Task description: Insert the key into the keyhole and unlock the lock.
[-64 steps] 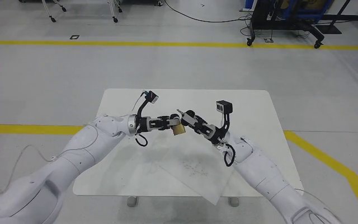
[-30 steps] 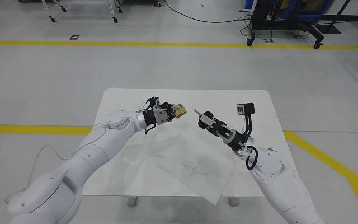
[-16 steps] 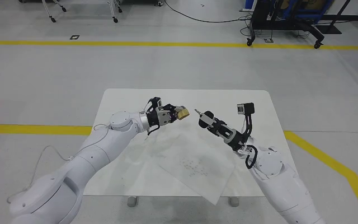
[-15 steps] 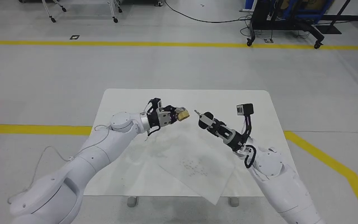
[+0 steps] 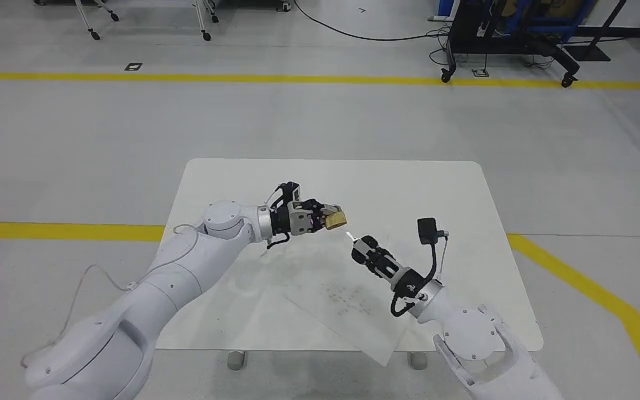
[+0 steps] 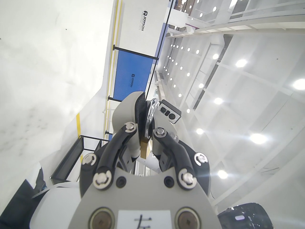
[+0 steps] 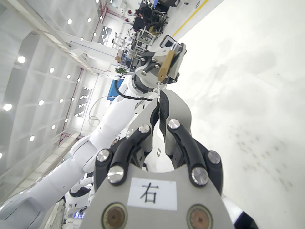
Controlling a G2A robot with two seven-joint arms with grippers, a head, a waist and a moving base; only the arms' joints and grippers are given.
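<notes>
Here, blocky brass lock [image 5: 335, 217] faces slim silvery key [image 5: 349, 236].

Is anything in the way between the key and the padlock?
Nothing visible does. The key, in the right gripper, has its tip right by the end of the padlock in the left gripper.

Right gripper [image 7: 160, 106] pinches key [image 7: 158, 88]; tip just at lock [image 7: 166, 63], its 5 o'clock, clamped in left gripper [image 7: 175, 49].

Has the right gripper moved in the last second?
Yes. The right gripper, shut on the key, has come back from the far edge of the table toward its near edge.
</notes>
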